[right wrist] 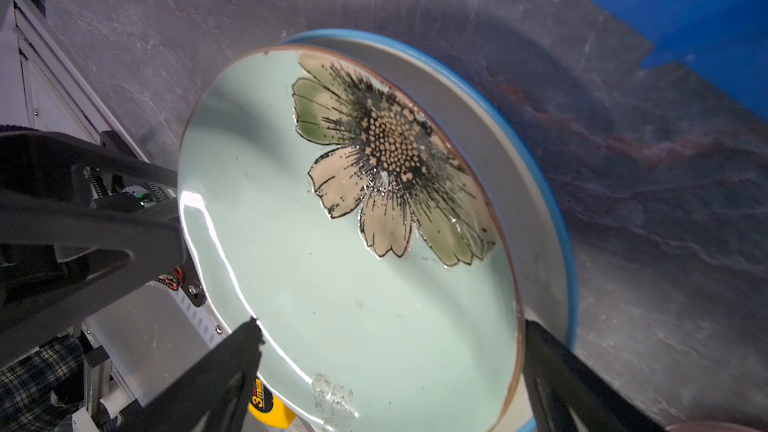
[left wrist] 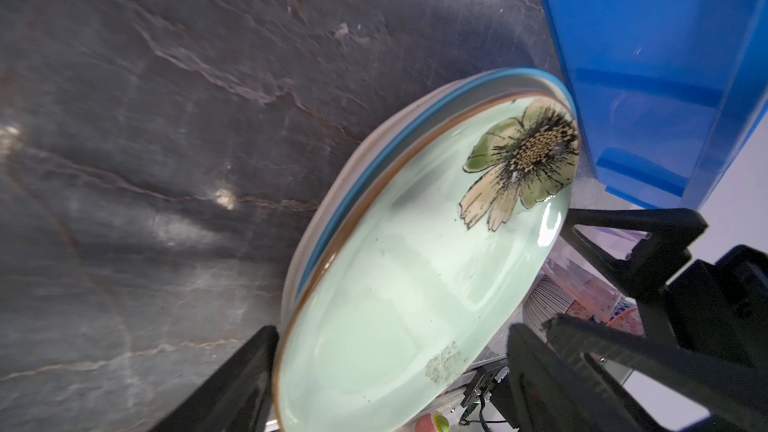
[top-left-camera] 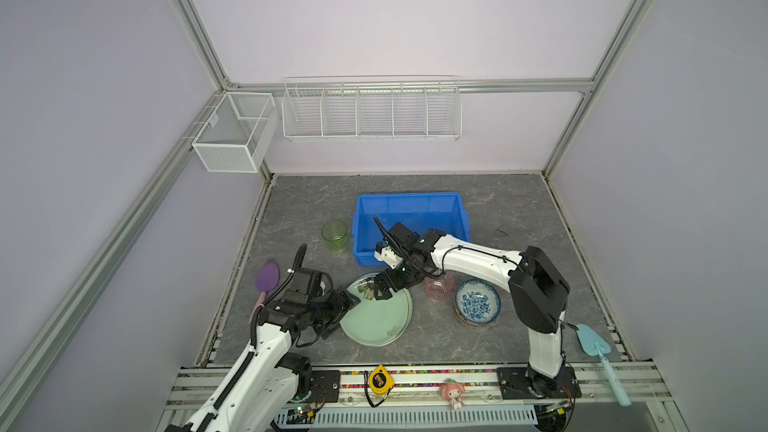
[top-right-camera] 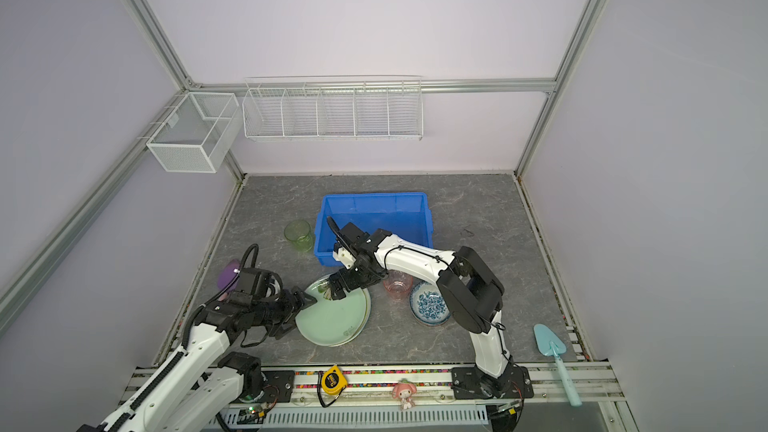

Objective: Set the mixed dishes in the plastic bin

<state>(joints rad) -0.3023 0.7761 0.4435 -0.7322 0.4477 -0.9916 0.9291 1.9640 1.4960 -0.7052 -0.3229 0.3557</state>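
Straddling the pale green plate, left gripper and right gripper both stand wide open, nothing clamped. Plate tops a stack just in front of the plastic bin.

A grey, marble-veined tabletop carries everything, with the blue plastic bin standing toward its back middle. Just left of the bin stands a translucent green cup. Further left and forward of it lies a purple spatula. In front of the bin sits a stack of plates, a pale green flowered one on top. A pink cup and stacked bowls stand to the bin's front right. A light-blue spatula lies far beyond them at the table's corner.
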